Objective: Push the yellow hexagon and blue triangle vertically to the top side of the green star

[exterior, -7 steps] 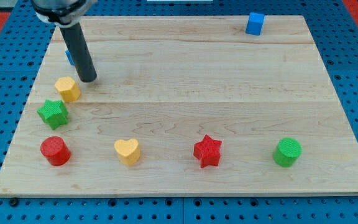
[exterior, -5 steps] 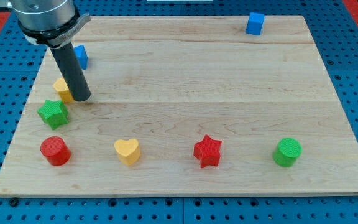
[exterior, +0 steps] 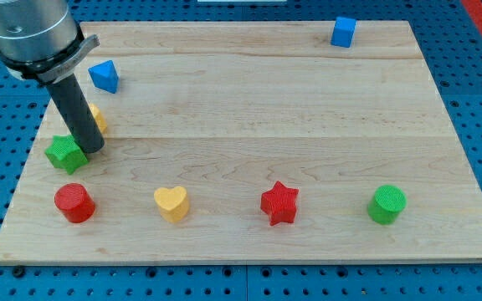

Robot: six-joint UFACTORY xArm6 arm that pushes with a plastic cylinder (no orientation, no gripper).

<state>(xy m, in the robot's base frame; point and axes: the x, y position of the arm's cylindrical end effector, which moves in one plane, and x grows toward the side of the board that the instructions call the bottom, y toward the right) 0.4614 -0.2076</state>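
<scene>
My tip (exterior: pixel 93 148) rests on the wooden counter (exterior: pixel 249 109) at the view's left, touching or just beside the right edge of the green star (exterior: pixel 65 154); the arm carries no gripper, only the dark rod, so nothing is grasped. The rod crosses in front of the yellow hexagon (exterior: pixel 98 118), leaving only a sliver of it showing just above the green star, its shape hard to make out. The blue triangle (exterior: pixel 104 75) sits apart toward the view's top, near the rod's metal collar. Below the star stands a red cylinder (exterior: pixel 74 203), with a yellow heart (exterior: pixel 171 203), a red star (exterior: pixel 279 203) and a green cylinder (exterior: pixel 387 204) strung along the view's bottom. A blue cube (exterior: pixel 343 32) sits far off at the top right edge.
</scene>
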